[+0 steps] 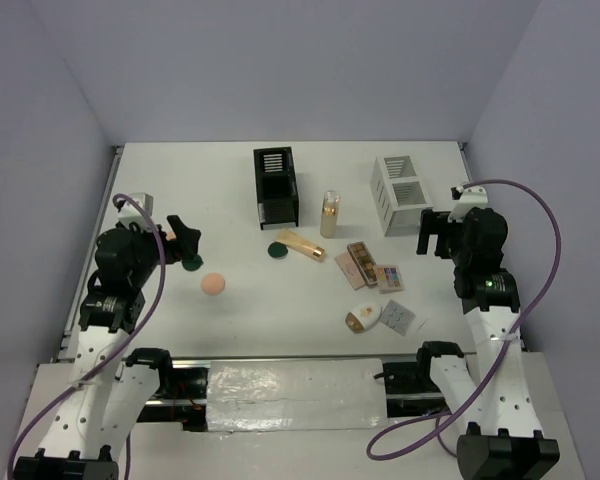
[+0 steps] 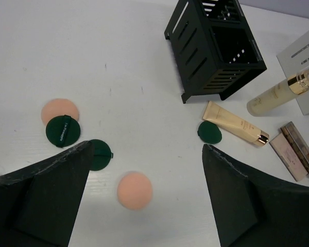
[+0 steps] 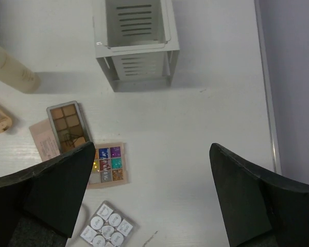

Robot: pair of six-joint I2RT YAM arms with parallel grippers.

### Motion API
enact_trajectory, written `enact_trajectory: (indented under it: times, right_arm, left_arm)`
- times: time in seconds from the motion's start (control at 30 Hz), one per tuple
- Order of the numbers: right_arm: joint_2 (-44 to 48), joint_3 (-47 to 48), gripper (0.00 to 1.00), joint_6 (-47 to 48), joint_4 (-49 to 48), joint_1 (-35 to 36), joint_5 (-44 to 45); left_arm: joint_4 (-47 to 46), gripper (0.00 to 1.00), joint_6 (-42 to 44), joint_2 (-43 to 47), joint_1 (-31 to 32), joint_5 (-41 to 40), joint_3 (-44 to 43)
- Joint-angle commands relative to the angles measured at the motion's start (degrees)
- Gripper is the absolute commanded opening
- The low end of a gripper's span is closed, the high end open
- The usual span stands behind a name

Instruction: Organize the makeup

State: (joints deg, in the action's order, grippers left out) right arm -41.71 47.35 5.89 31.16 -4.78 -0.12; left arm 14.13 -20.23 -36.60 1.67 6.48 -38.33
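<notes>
Sorting so far: nothing is showing inside the black box [image 1: 276, 185] or white box [image 1: 405, 192]; the makeup is lying loose on the table [image 1: 180, 180], so nearly everything is remaining.
Makeup: bottle [image 1: 330, 214] is standing between the boxes; tube [image 1: 302, 245], palettes [image 1: 365, 265] and oval compact [image 1: 363, 319] are lying nearer the arms.
Left gripper [image 2: 144, 206]: is hanging spread, empty, over a puff [image 2: 135, 190].
Right gripper [image 3: 149, 206]: is hanging spread, empty, to the right of the palettes.
Left wrist view: is showing two puffs and three green discs [image 2: 63, 130]; the top view is showing one and two.
</notes>
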Motion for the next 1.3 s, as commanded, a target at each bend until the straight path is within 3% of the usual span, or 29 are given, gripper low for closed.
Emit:
enact_trajectory:
  times: [0.0, 0.17, 0.23, 0.27, 0.3, 0.33, 0.4, 0.43, 0.47, 0.53, 0.57, 0.6, 0.63, 0.67, 0.7, 0.8, 0.87, 0.9, 1.03, 1.13, 1.27]
  right_arm:
    - [-0.1, 3.7, 1.0, 0.5, 0.9, -0.3, -5.7]
    - [2.8, 2.2, 1.0, 11.7, -0.2, -0.2, -14.2]
    - [4.5, 0.8, 1.0, 18.6, 2.3, -0.2, -24.6]
    - [4.9, 0.2, 1.0, 26.6, 4.2, -0.2, -28.2]
    - [5.1, -0.7, 1.0, 29.7, 5.8, -0.1, -31.3]
    - [5.7, -1.2, 1.0, 30.9, 7.7, -0.1, -35.3]
    - [6.0, -2.1, 1.0, 36.2, 11.8, -0.1, -41.8]
    - [5.4, -2.0, 1.0, 40.3, 14.4, -0.1, -50.0]
    - [5.0, -2.3, 0.99, 41.1, 15.3, -0.1, -52.0]
    - [3.2, -2.1, 0.87, 38.6, 13.0, 0.2, -55.5]
    - [0.3, -0.9, 0.78, 38.3, 13.4, 0.5, -56.4]
    - [-1.3, -0.4, 0.48, 36.1, 11.1, 1.4, -56.3]
    - [-2.8, -0.2, 0.25, 32.4, 8.4, 2.1, -55.1]
    - [-5.5, -0.1, 0.12, 28.7, 5.3, 2.7, -50.9]
    - [-6.9, 0.1, 0.22, 23.7, 0.7, 3.5, -49.1]
    - [-10.8, 1.5, 0.75, 16.1, -6.6, 12.3, -41.6]
    - [-12.8, 1.9, 0.88, 13.1, -12.5, 16.4, -34.1]
    - [-13.7, 2.0, 0.99, 10.7, -14.8, 18.0, -31.1]
    - [-22.3, 6.3, 1.0, -5.3, -19.3, 21.6, -19.2]
    - [-29.3, 12.2, 1.0, -10.1, -19.6, 24.9, -8.3]
    - [-35.4, 15.8, 1.0, -9.2, -20.9, 29.4, -5.2]
  left_arm:
    - [-2.6, 0.99, 1.7, -0.7, -0.3, 1.2, 0.2]
    - [-3.0, 0.89, 1.9, -1.9, -0.4, 2.4, 0.0]
    - [-3.0, 0.79, 2.0, -2.4, -0.3, 2.7, -0.2]
    - [-3.1, 0.7, 2.1, -2.5, -0.3, 3.0, -0.3]
    - [-3.2, 0.39, 2.0, -2.5, -0.3, 3.3, -0.3]
    - [-3.1, 0.25, 2.0, -2.6, -0.4, 3.3, -0.3]
    - [-3.1, 0.04, 2.0, -2.5, -0.3, 3.4, -0.3]
    - [-3.1, 0.03, 2.0, -2.6, -0.4, 3.6, -0.3]
    - [-3.1, 0.07, 2.0, -2.7, -0.3, 3.8, -0.3]
    - [-3.1, 0.17, 2.2, -2.8, -0.3, 4.9, -0.3]
    - [-3.1, 0.36, 2.2, -2.8, -0.2, 5.0, -0.3]
    - [-3.1, 0.49, 2.2, -2.9, -0.3, 5.0, -0.3]
    - [-3.1, 0.63, 2.1, -2.7, -0.2, 4.9, -0.1]
    - [-3.1, 0.85, 1.9, -2.7, -0.2, 4.8, -0.1]
    - [-3.1, 0.96, 2.0, -2.7, -0.3, 4.8, -0.1]
    - [-2.9, 0.99, 2.1, -3.2, -0.3, 4.4, -0.3]
    - [-2.9, 0.99, 2.1, -3.1, -0.3, 4.3, -0.3]
    - [-2.9, 0.99, 2.2, -3.1, -0.3, 4.3, -0.3]
    - [-2.7, 0.99, 2.2, -3.2, -0.3, 3.7, -0.3]
    - [-2.5, 0.99, 2.2, -3.3, -0.3, 3.2, -0.3]
    - [-2.4, 0.99, 2.3, -3.4, -0.2, 2.6, -0.3]
